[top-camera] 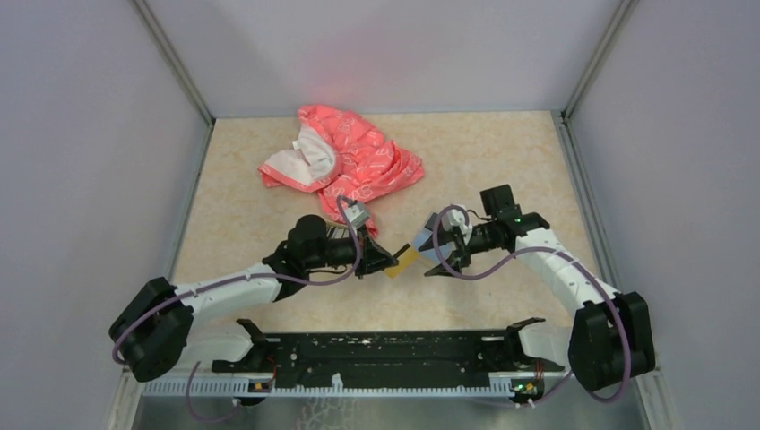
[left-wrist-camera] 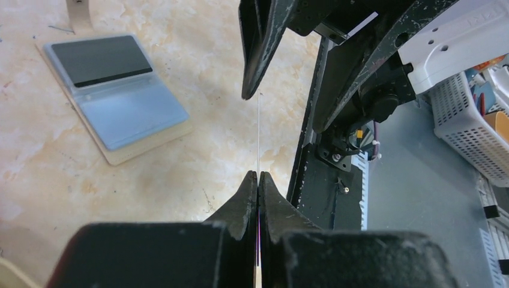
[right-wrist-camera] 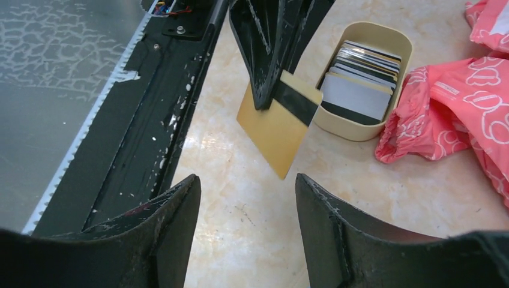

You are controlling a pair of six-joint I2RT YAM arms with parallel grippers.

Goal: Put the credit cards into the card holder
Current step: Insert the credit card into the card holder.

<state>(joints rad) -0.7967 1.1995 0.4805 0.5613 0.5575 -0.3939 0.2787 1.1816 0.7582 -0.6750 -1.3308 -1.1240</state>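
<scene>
top view: toward the near edge of the desk (top-camera: 502, 152), the left gripper (top-camera: 387, 262) was clenched on a golden-tan card (top-camera: 408, 260). the card's long axis pointed at the right gripper (top-camera: 436, 260), just beside it.

left wrist view: the card showed edge-on, a thin line. the card holder (left-wrist-camera: 117, 96) lay open and flat on the desk, left of that line.

right wrist view: the right jaws stood apart and empty. the card hung tilted ahead of them, broad face toward them. the other credit cards (right-wrist-camera: 360, 90) sat in a dish (right-wrist-camera: 360, 133) beyond. a handover likely depended on that facing.
</scene>
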